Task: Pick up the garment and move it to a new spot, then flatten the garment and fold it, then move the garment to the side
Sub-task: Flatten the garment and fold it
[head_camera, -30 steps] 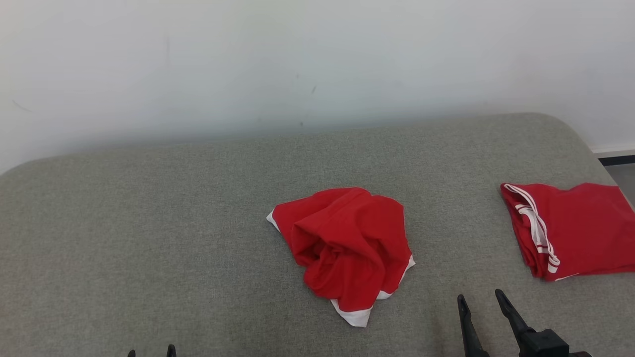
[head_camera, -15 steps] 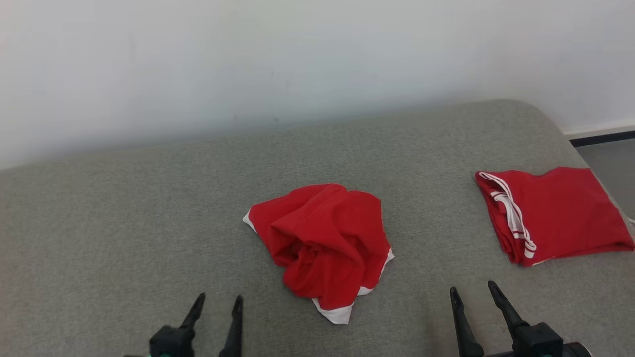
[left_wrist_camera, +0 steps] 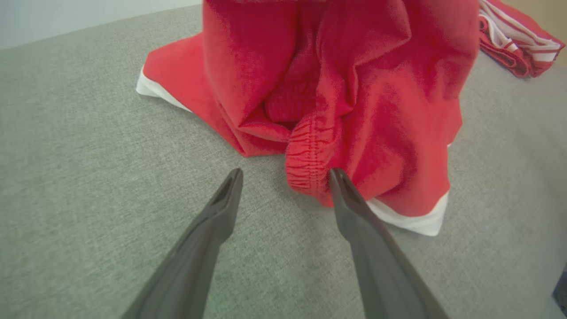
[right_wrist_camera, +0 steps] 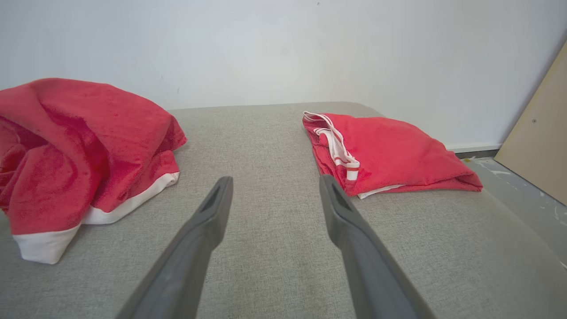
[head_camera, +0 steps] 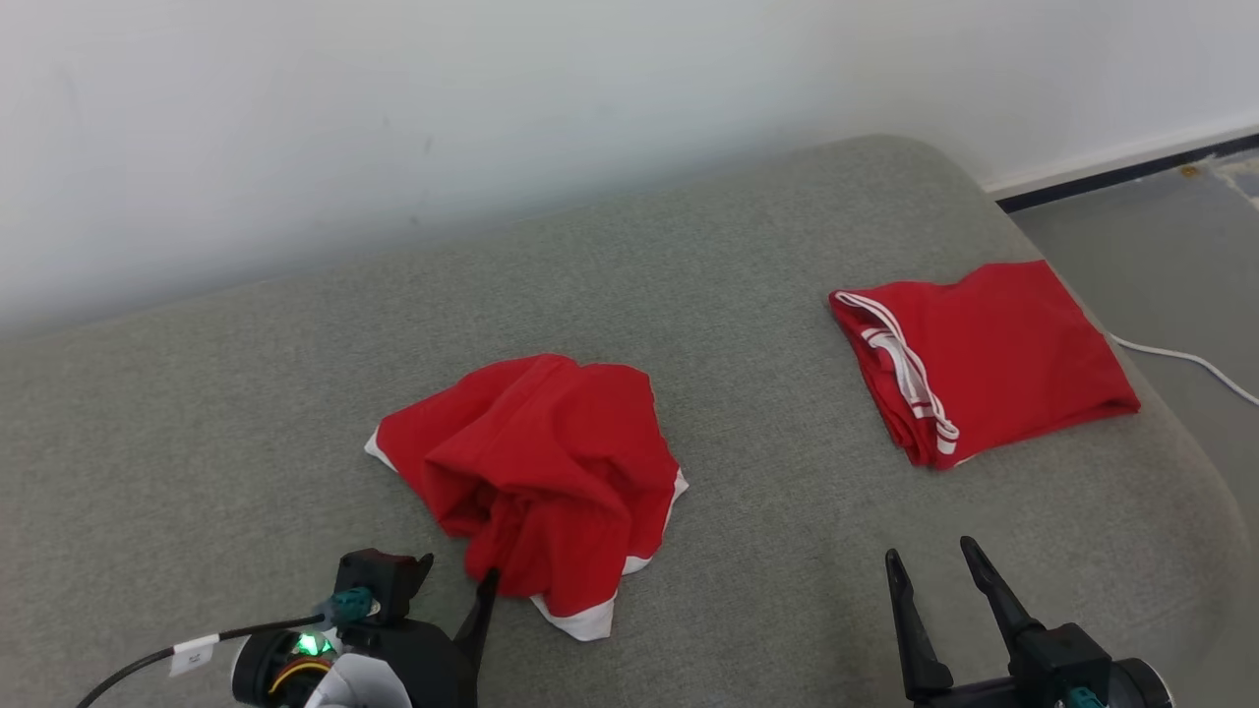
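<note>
The garment (head_camera: pixel 536 472) is a crumpled red heap with white trim, lying mid-way across the grey cushioned surface (head_camera: pixel 738 285). My left gripper (head_camera: pixel 462 590) is open at the heap's near edge. In the left wrist view the left gripper (left_wrist_camera: pixel 285 175) has the garment's (left_wrist_camera: pixel 354 88) elastic waistband fold bulging between the jaws, against the right-hand finger. My right gripper (head_camera: pixel 929 551) hovers open over bare cushion at the lower right, holding nothing. In the right wrist view the right gripper (right_wrist_camera: pixel 275 179) has the garment (right_wrist_camera: pixel 66 146) to its left.
A second red garment (head_camera: pixel 993 354), folded, with white stripes, lies near the surface's right edge; the folded garment (right_wrist_camera: pixel 390 150) is ahead-right of the right gripper. Beyond that edge is floor with a white cable (head_camera: pixel 1180 356). A wall runs behind. A wooden board (right_wrist_camera: pixel 538 141) leans at right.
The head camera has turned, shifting the whole picture left. My left gripper has come forward from the bottom edge up to the garment's near edge. Both grippers stay open.
</note>
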